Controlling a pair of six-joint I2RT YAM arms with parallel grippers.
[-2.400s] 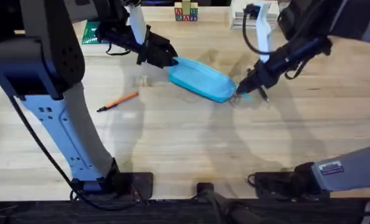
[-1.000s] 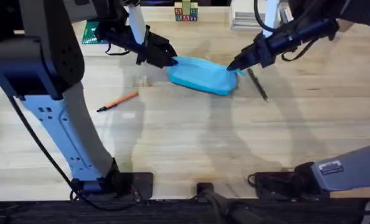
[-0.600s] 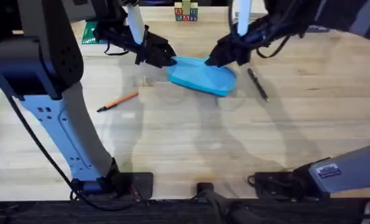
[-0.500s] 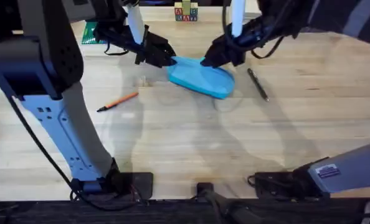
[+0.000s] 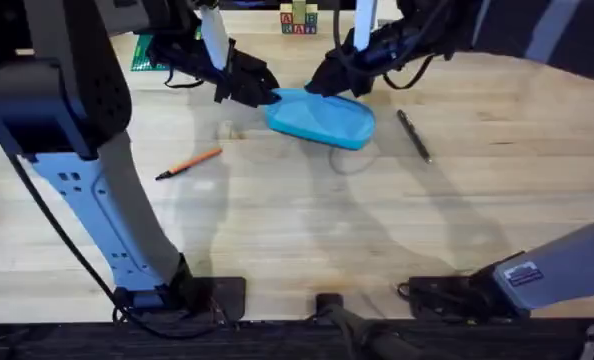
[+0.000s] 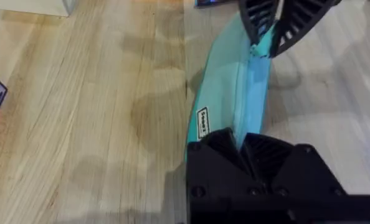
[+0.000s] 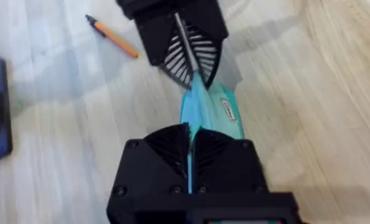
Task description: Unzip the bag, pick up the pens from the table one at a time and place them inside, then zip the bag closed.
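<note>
The light blue bag (image 5: 325,118) lies at the back middle of the table (image 5: 307,230). My left gripper (image 5: 268,96) is shut on its left end, seen close in the left wrist view (image 6: 241,138). My right gripper (image 5: 318,88) is shut on the zipper along the bag's top, a short way from the left gripper. The right wrist view shows the bag (image 7: 205,107) stretched between my right gripper (image 7: 190,142) and the left gripper (image 7: 191,70). The orange pen (image 5: 189,163) lies left of the bag. The black pen (image 5: 413,135) lies to its right.
Lettered toy blocks (image 5: 298,20) stand at the back edge, and a green item (image 5: 145,51) lies at the back left. The left arm's tall column fills the near left. Bare wood stretches across the front half of the table.
My right gripper has travelled left along the bag's top, from its right end to near the left gripper. The black pen now lies uncovered. The left gripper kept its hold.
</note>
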